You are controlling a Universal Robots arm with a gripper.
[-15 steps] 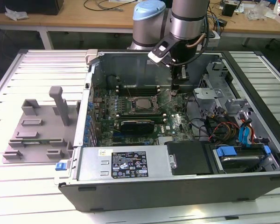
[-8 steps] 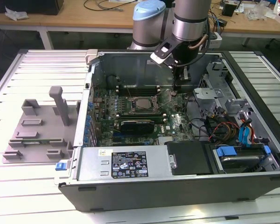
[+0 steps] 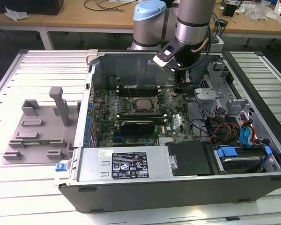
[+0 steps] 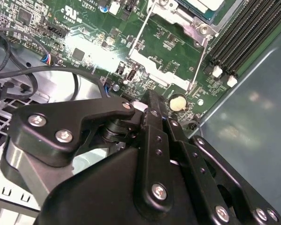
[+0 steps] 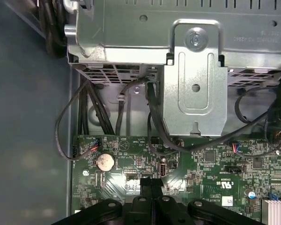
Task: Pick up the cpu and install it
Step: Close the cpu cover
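The cpu (image 3: 143, 104) is a pale silvery square lying flat in the socket on the green motherboard, near the middle of the open computer case. In the second wrist view the cpu (image 4: 202, 4) shows at the picture's edge inside its metal frame. My gripper (image 3: 183, 88) hangs low inside the case, toward the exterior view's right of the socket and apart from the chip. In both wrist views its black fingers (image 5: 148, 183) are pressed together just above the board, with nothing visible between them. The gripper (image 4: 150, 97) sits close to a round coin battery (image 4: 177, 102).
A grey fixture block (image 3: 37, 126) lies outside the case on the exterior view's left. Inside the case are a metal drive bracket (image 5: 194, 79), black cables (image 5: 154, 126), memory slots (image 4: 243, 37) and a power supply (image 3: 126, 164) along the near wall.
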